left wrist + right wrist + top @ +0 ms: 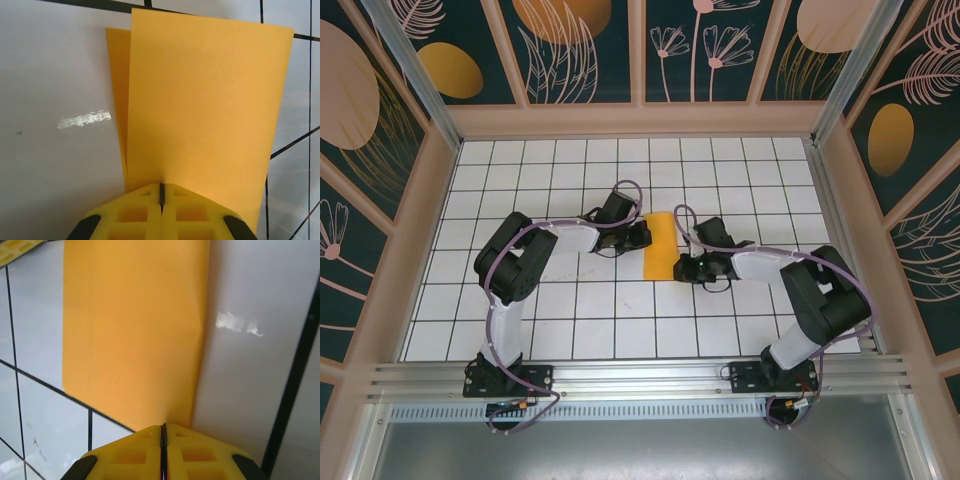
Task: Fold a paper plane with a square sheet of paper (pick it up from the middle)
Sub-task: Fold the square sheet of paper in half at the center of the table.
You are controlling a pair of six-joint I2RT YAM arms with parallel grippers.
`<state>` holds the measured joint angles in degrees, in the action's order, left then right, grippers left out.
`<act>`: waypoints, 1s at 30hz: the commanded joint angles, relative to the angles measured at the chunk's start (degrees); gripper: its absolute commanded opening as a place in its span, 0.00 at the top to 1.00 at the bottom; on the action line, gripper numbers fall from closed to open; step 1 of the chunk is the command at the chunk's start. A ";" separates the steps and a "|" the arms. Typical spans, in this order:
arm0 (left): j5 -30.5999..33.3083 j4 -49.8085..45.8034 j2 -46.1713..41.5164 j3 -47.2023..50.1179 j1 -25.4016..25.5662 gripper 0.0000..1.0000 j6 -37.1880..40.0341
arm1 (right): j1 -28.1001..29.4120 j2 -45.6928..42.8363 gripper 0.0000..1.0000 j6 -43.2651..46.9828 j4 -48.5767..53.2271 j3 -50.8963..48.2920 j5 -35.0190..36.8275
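Evidently left claw [161, 189], right claw [163, 429] both press on folded square sheet of paper [660, 247].

text: 0 readable | labels, brands: 0 | numbers, signs: 0 — nothing legible

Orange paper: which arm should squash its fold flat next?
Probably right. The left gripper is shut at the edge of the paper where the two layers lie open. The right gripper sits at the opposite edge, likely the fold.
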<state>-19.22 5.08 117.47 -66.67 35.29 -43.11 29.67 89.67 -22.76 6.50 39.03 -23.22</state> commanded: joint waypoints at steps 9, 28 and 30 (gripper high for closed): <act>5.42 -5.74 3.64 2.69 -0.18 0.97 -0.08 | -3.19 2.87 0.90 -3.57 -3.81 10.56 2.30; 6.21 -7.03 3.51 3.47 -0.19 0.97 0.37 | -7.20 16.31 0.92 -4.73 -7.86 12.72 3.86; 6.21 -6.93 3.47 3.55 -0.17 0.97 0.40 | -7.20 15.78 0.92 -5.24 -7.47 11.94 4.83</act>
<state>-19.14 5.85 117.38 -66.19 35.29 -43.11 22.85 105.01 -26.87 -1.48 52.73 -21.30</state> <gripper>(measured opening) 0.065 0.085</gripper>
